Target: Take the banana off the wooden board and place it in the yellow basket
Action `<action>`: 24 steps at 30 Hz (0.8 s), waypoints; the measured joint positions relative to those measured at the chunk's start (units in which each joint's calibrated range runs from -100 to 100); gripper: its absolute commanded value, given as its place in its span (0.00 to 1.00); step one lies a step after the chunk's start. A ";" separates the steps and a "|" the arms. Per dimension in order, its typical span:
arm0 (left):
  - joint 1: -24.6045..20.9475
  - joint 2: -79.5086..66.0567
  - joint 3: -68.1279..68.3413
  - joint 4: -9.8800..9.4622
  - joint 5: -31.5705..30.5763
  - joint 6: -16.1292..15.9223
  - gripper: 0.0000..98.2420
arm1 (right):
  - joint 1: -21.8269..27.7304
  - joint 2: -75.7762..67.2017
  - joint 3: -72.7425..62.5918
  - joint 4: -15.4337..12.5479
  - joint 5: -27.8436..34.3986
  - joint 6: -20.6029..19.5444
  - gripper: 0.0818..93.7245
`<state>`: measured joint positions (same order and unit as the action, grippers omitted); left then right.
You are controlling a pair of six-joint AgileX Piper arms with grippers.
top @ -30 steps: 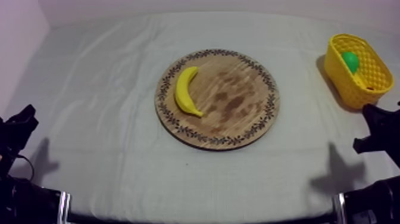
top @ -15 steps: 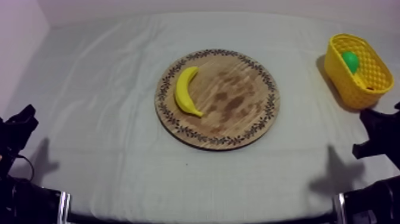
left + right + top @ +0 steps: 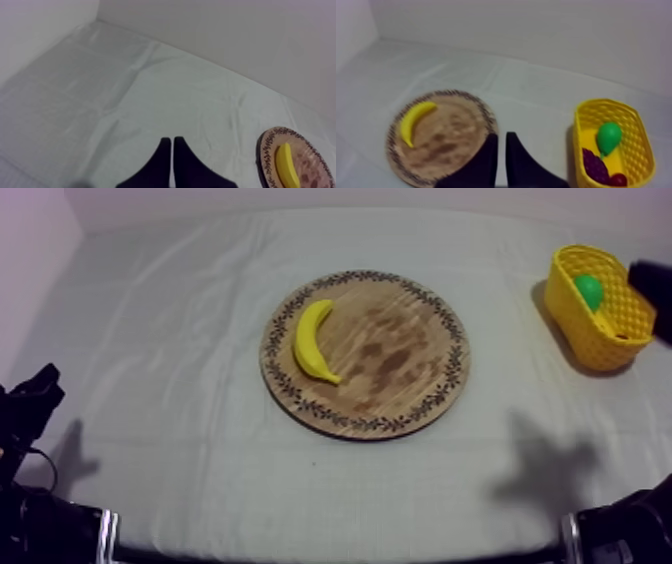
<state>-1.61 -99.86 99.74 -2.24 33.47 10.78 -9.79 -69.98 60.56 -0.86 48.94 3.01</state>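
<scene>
While the banana (image 3: 313, 340) lies flat on the left part of the wooden board (image 3: 400, 358) in the middle of the desk (image 3: 170, 328), neither arm has hold of it, so the pick is not yet begun. The yellow basket (image 3: 590, 328) stands at the far right, well apart from the board, and the right wrist view shows a pear (image 3: 609, 136), a bunch of grapes (image 3: 593, 167) and a small red fruit (image 3: 618, 179) already in it. The right claw (image 3: 501, 136) has its fingers lying together with nothing between them, raised and looking down across board and basket; the left claw (image 3: 172, 141) is likewise closed on nothing, low at the near left. I judge the right arm better placed for the job. The risks: a claw that comes down before opening would push the banana rather than take it; a grip along the curve instead of across it could let the smooth fruit skid on the board or twist out in transit. The right arm's dark bulk sits just beside the basket's far rim, so a careless swing could knock the basket. With fruit inside, the banana may perch on top and roll over the rim.
</scene>
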 measured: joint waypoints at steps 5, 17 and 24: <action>0.00 0.00 0.00 0.00 0.00 0.00 0.00 | -4.32 12.03 -15.65 1.31 2.32 -4.72 0.09; 0.00 0.00 0.00 0.00 0.00 -0.03 0.00 | -11.66 41.15 -42.82 0.86 2.70 -12.82 0.10; 0.00 0.00 0.00 0.00 0.00 -0.03 0.00 | -17.96 55.33 -49.32 5.29 1.28 -18.52 0.10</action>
<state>-1.61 -99.86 99.74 -2.24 33.47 10.75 -27.76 -14.65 11.24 4.44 50.22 -15.51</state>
